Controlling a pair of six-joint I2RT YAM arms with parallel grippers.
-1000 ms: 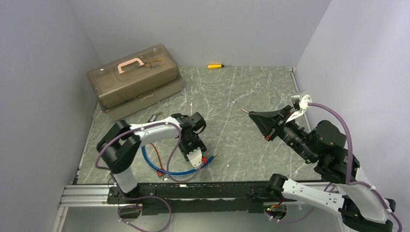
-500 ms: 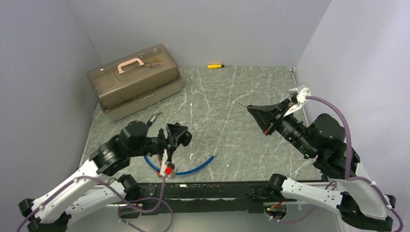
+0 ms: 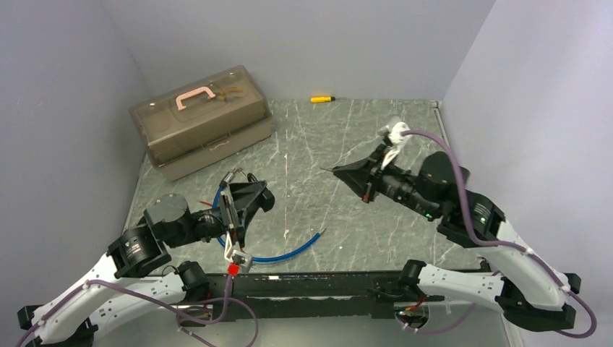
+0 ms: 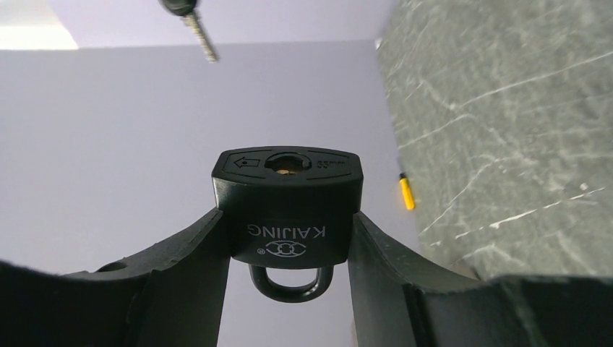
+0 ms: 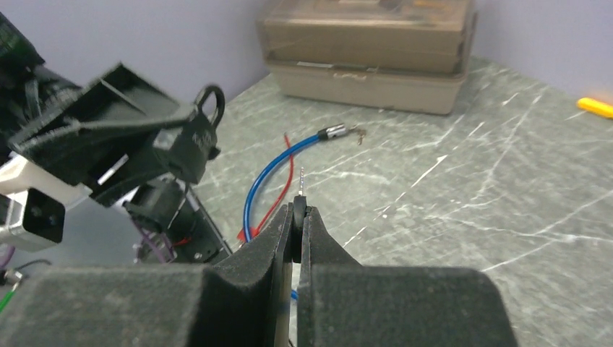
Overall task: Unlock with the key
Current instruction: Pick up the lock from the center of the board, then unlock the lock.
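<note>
Top view: two grippers, tips facing across bare marble table (image 3: pixel 318 210); the left gripper (image 3: pixel 262 195) is partly spread around a dark load; the right gripper (image 3: pixel 341 172) is pinched nearly closed, a thin key (image 3: pixel 332 170) jutting past its tip; open room lies between them; one toolbox (image 3: pixel 202 119) sits far beyond the left gripper, one yellow screwdriver (image 3: pixel 322 98) at the far edge, one blue cable (image 3: pixel 289 253) below the left fingers.

Left wrist: one padlock (image 4: pixel 287 210) clamped between both fingers (image 4: pixel 181 260); its long axis runs across from one to the other, keyhole (image 4: pixel 287 163) facing outward, shackle (image 4: pixel 291 280) toward the wrist; the key hangs above and left, well apart.

Right wrist: the key's blade points straight out along the closed fingers; the padlock is ahead-left, apart; one red wire (image 5: pixel 280 181) beside the cable.
</note>
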